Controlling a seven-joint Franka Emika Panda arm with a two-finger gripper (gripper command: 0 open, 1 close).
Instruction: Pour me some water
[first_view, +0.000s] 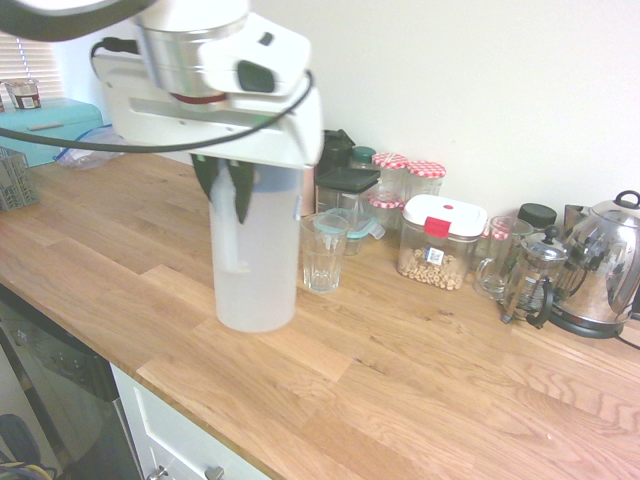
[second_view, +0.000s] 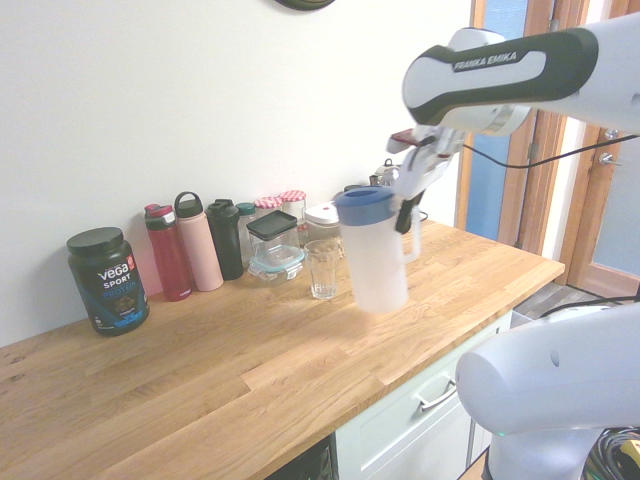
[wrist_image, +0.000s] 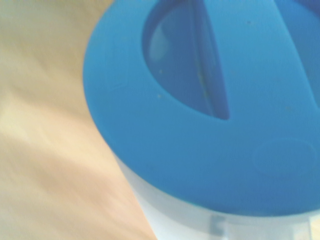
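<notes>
Nothing is being poured right now: the gripper (second_view: 408, 212) is clamped tight on the handle of the frosted pitcher (second_view: 374, 250) with the blue lid (wrist_image: 200, 110), carrying it upright just beside the empty drinking glass (first_view: 322, 251), and I can't make out the water inside.

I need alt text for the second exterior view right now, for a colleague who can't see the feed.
The claw holds a frosted pitcher with a blue lid by its handle, just above the wooden counter and beside an empty drinking glass. Behind the glass, bottles, jars and a dark tub line the white wall.
</notes>
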